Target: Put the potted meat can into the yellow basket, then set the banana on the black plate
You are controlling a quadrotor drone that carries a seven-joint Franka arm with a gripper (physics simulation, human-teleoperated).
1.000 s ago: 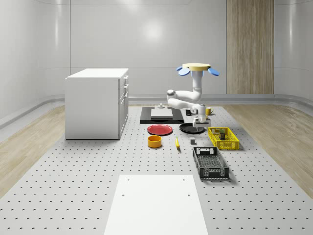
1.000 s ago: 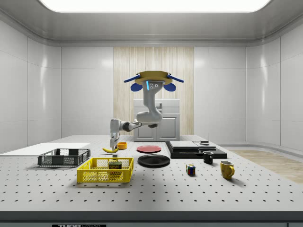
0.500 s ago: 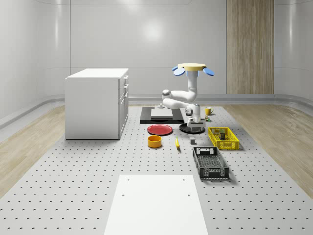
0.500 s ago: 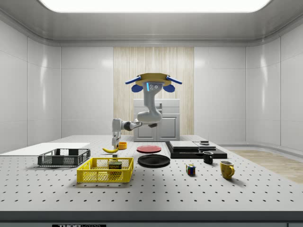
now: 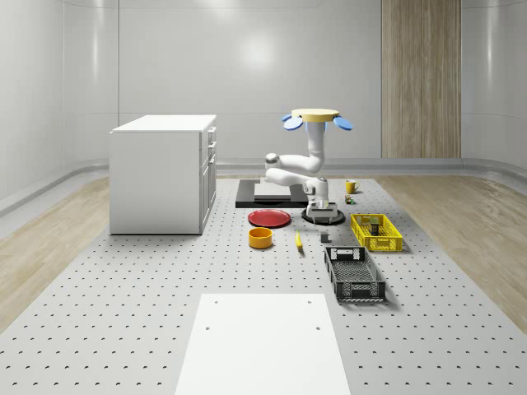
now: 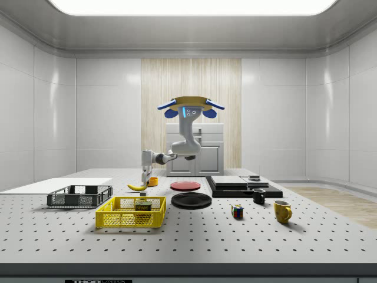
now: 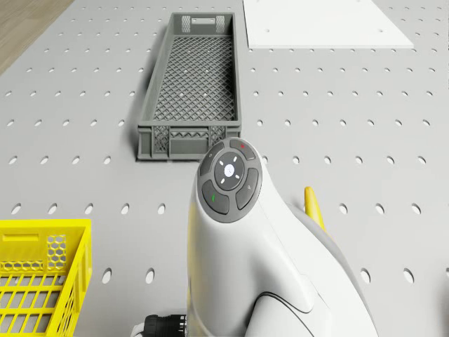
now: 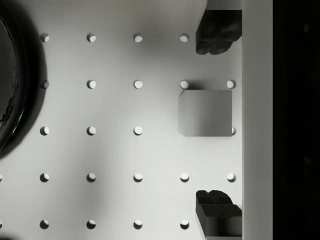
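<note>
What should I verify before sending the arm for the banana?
1. Potted meat can inside the yellow basket: ok.
2. Gripper open with nothing between its fingers: ok.
3. Banana lying free on the table, not yet on the plate: ok.
4. Black plate ready to receive it, nothing seen on it in the side view: ok.
5. Gripper lined up over the banana: not ok. The wrist view shows a small grey block beneath it instead.
6. Drone hovering above the table near the black plate: ok.
</note>
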